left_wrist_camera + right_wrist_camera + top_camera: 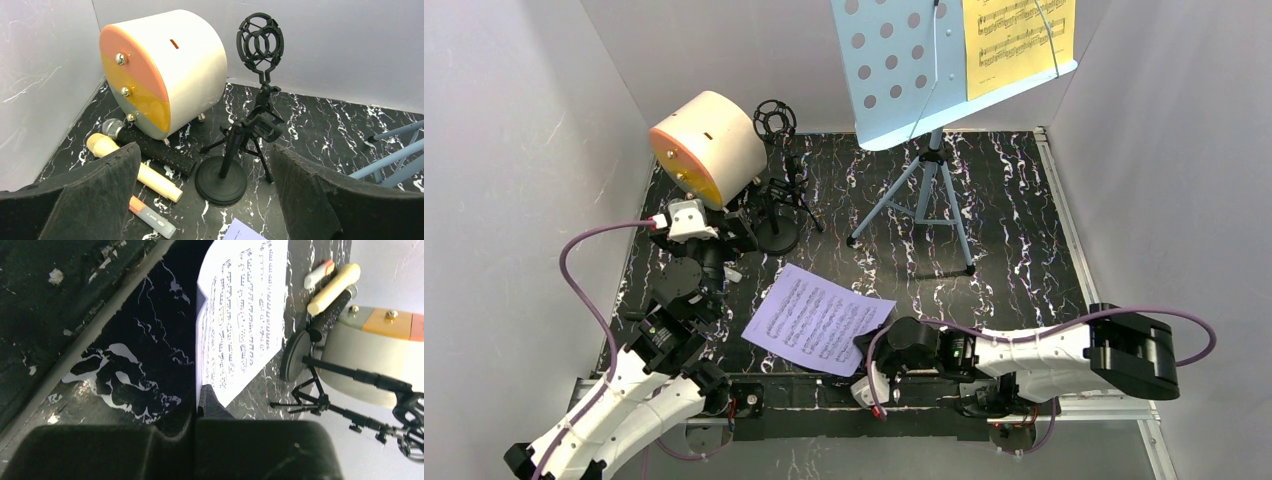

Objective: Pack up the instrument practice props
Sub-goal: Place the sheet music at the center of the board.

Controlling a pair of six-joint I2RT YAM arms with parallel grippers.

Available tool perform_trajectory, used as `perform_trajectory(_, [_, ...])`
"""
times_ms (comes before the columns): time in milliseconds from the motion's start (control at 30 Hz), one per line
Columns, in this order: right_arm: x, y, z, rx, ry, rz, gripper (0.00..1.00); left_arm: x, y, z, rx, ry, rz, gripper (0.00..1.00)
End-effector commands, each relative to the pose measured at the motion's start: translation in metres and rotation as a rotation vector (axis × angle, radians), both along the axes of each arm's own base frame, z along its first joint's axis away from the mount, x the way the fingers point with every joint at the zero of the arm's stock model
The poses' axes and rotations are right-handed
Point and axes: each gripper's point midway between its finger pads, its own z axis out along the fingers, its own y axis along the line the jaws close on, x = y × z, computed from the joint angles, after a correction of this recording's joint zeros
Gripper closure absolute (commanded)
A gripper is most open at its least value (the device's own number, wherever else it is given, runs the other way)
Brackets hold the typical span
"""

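Entry: my left gripper [205,150], spread, empty, near cream plastic microphone [157,182] and silver-headed black microphone [155,152], both lying by cream orange-faced cylinder [190,65]. My right gripper [196,415], pressed together at lavender paper score sheet [240,315]. Step, likely: shifting the score sheet. Next: open right gripper, release sheet.

Lavender sheet [819,322], yellow sheet [1019,40], blue perforated rack [914,120] over white-veined black table [1014,220].
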Motion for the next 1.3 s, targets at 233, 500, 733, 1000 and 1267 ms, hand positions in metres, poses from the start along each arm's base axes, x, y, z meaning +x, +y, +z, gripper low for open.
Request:
perform_trajectory(233, [-0.002,0.048,0.007,0.002,-0.097,0.138,0.99,0.001,0.005,-0.003,0.063,0.007,0.005,0.02])
perform_trajectory(500, [0.022,0.072,-0.01,-0.066,-0.156,0.106,0.99,0.003,0.009,-0.004,0.042,0.01,0.004,0.02])
perform_trajectory(733, [0.07,0.079,-0.016,-0.099,-0.2,-0.001,0.72,0.008,0.018,-0.004,-0.002,0.008,0.017,0.02])
perform_trajectory(1000, [0.122,0.055,-0.016,-0.12,-0.159,-0.304,0.49,0.011,0.025,-0.009,-0.007,0.019,0.039,0.02])
perform_trajectory(1267, [0.146,0.003,-0.018,-0.122,-0.061,-0.592,0.2,0.015,0.02,-0.013,0.002,0.036,0.024,0.02])
